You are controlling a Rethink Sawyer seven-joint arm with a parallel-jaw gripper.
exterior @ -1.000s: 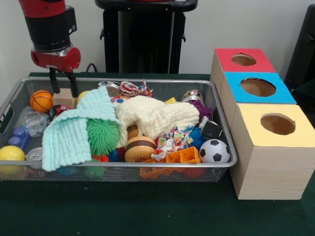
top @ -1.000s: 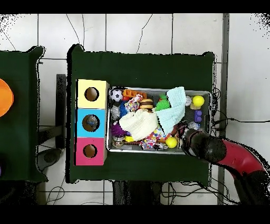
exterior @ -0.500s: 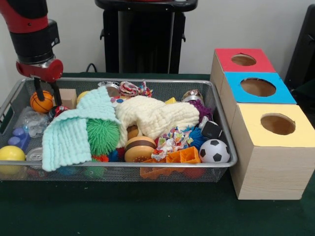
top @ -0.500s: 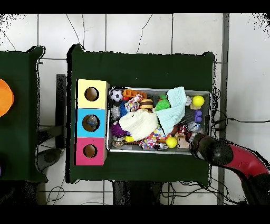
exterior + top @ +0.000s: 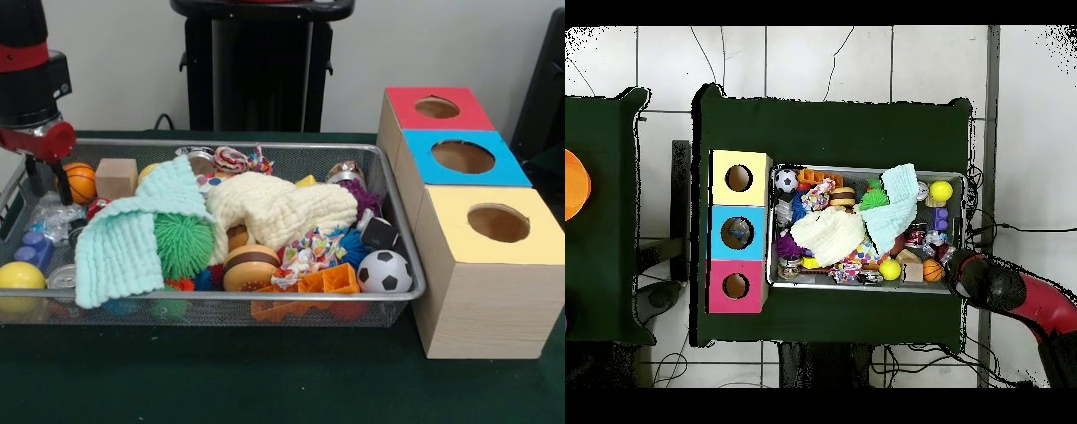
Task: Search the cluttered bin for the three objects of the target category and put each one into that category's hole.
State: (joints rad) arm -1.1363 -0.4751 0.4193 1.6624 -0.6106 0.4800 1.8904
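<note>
Arm: upright over the wire bin (image 5: 402, 231) corner (by the basketball (image 5: 79, 181)).
Gripper (image 5: 46, 181): empty, fingers fully open.
Beside it: wooden block (image 5: 116, 177).

Green-clothed table (image 5: 265, 389) — wire bin (image 5: 388, 305), three-hole box (image 5: 477, 291) side by side.

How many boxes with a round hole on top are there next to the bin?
3, in a row beside the wire mesh bin: the red-topped box farthest back, the blue-topped box in the middle, the yellow-topped box nearest the camera. None seem hidden.
</note>
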